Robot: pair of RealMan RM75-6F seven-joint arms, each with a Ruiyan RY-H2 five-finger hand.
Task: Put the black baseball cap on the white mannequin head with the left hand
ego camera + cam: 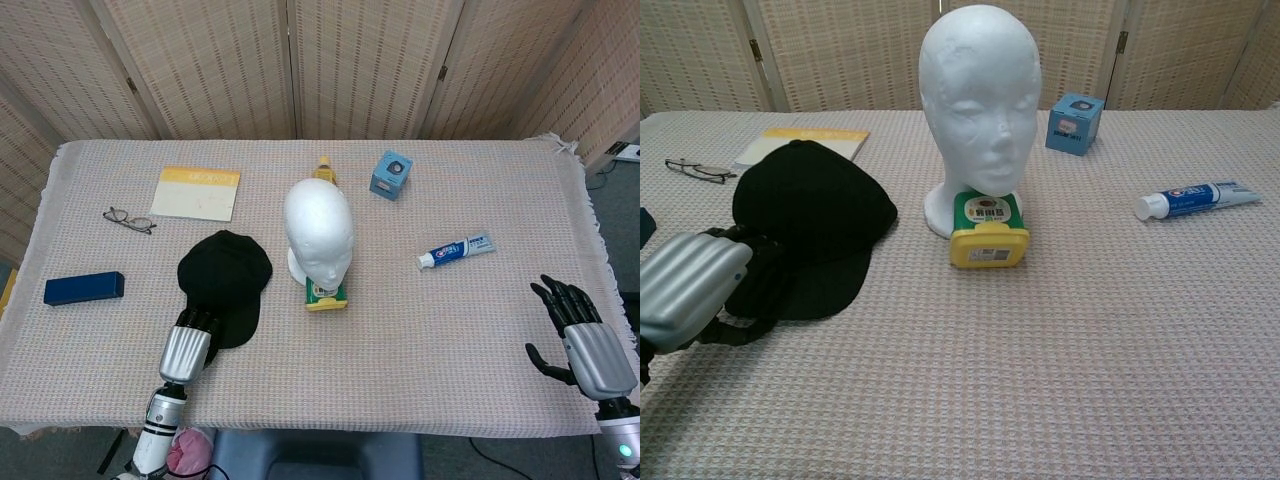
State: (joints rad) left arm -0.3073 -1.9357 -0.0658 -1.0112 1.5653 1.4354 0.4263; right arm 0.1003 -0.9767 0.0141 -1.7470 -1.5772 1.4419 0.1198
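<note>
Cap lies flat on the table, crown up, just left of the mannequin head and not touching it. Brim points toward the robot. Left hand sits at the brim's near edge, dark fingers on or under the brim. Whether they have actually closed on the fabric, cannot tell; the fingertips merge with the black cloth in both views. Right hand is well right of the mannequin head, near the table's front corner, fingers spread, holding nothing.

Step in hand looks like getting a grasp on the brim. To do it well: get thumb and fingers on both faces of the brim and confirm a firm pinch before lifting, since soft cloth will probably slip or fold. Lift high enough to clear the top of the mannequin head, which stands upright and taller than the cap. Bring the cap across with the opening facing down, then lower the crown over the top so the brim ends up above the face, which looks toward the robot. The mannequin head is likely light foam, so pushing sideways could tip it. A yellow-green jar sits right in front of the mannequin head's base; keep the arm above it.
</note>
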